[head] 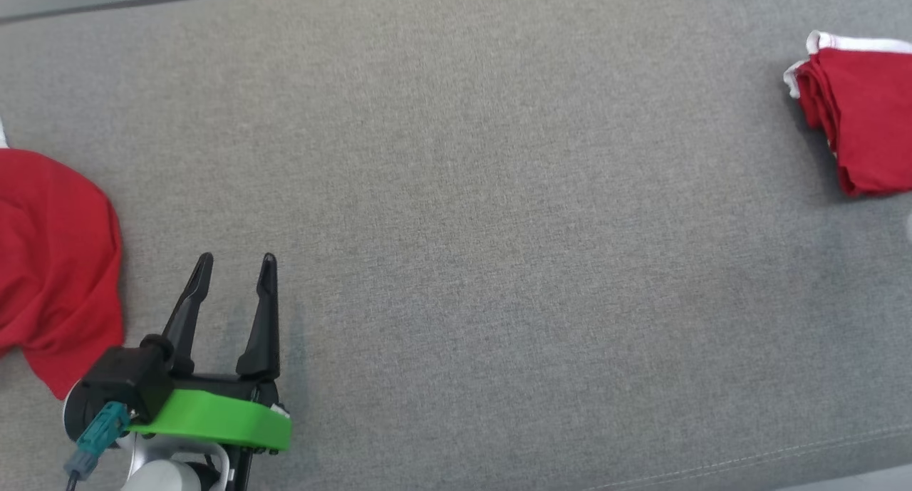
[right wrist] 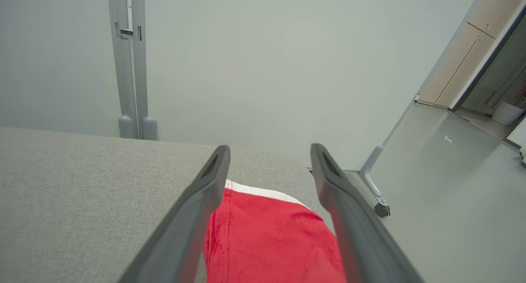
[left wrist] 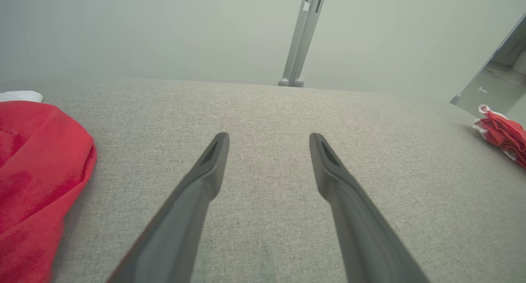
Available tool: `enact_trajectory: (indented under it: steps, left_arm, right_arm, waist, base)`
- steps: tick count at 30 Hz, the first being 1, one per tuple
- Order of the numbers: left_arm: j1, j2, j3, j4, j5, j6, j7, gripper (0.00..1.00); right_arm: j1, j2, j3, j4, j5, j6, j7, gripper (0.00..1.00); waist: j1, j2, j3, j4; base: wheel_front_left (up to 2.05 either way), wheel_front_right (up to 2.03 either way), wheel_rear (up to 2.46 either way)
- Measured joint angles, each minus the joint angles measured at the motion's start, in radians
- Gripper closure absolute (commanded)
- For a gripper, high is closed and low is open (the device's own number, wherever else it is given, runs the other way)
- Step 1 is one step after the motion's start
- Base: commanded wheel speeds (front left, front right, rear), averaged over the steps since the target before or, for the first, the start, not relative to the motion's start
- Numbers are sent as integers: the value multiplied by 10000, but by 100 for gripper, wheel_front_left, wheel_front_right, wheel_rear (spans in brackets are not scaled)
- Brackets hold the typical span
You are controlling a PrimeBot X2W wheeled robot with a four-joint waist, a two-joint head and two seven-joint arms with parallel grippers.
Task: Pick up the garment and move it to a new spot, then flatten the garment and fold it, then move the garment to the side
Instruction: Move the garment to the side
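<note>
the folded red garment [head: 866, 113] lies at 2 o'clock on the grey surface [head: 463, 227], seen between the right gripper's [right wrist: 269, 148] parted fingers; the left gripper [head: 236, 258] gapes empty at 7 o'clock.

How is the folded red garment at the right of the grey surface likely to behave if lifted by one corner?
The folded red garment shows loose stacked layers, so it would probably droop and unfold. Thin cloth: likely light. On the woven grey surface, a push would likely bunch it.
</note>
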Motion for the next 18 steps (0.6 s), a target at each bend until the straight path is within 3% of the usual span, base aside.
enact_trajectory:
  steps: [8, 15, 18]
  left_arm:
    - [605, -395, 702, 972, -48, -29, -357, 0]
    - [944, -828, 1396, 1446, 575, -370, -391, 0]
    - [1271, -1091, 1758, 1716, 803, -575, -403, 0]
  right_arm:
    - [3278, 1325, -98, -2178, 151, 2, -17, 0]
    - [4669, 2268, -272, -2397, -644, 8, -575, 0]
    - [5057, 2393, -65, -2368, -807, 6, -717, 0]
  waist:
    - [-1, 0, -1351, 313]
    - [-1, 0, -1838, 855]
    - [-1, -1, -2031, 1020]
  base:
    - [0, 0, 0]
    - [0, 0, 0]
    - [0, 0, 0]
